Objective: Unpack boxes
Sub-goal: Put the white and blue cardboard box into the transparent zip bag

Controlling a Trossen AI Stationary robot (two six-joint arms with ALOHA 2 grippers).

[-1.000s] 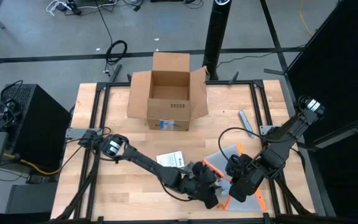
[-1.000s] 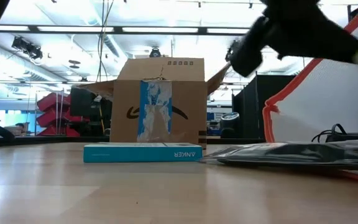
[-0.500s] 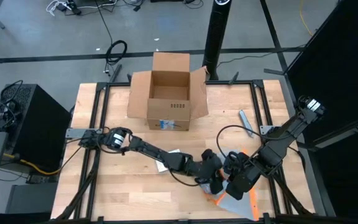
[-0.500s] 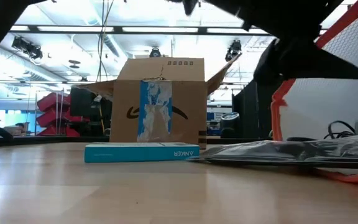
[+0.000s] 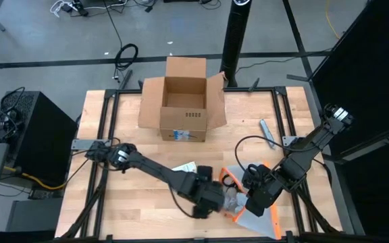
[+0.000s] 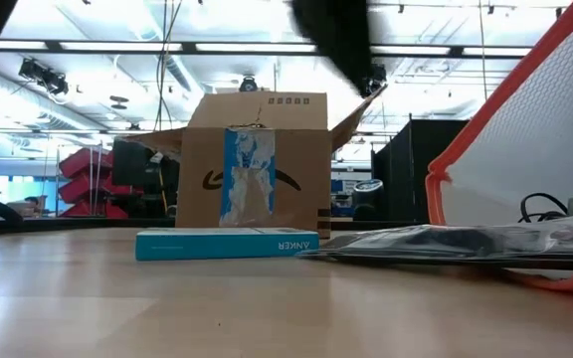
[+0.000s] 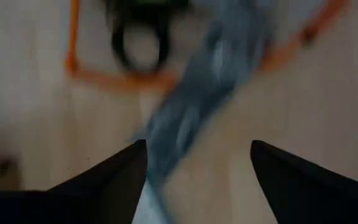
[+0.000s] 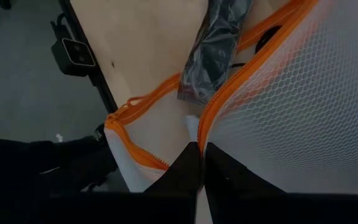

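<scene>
The right gripper (image 5: 254,200) is pinched tight on the orange-edged mesh pouch (image 8: 278,106), holding one side of it up off the table (image 5: 123,209). Just beside the pouch, the left gripper (image 5: 216,200) hangs with its fingers (image 7: 114,180) spread apart, gripping nothing, over a grey plastic packet (image 7: 197,99) (blurred in its own camera). Between the pouch and the cardboard box (image 5: 181,101) lies a flat white carton (image 5: 186,169). The box stands well apart from the pouch, at the far edge, flaps open.
</scene>
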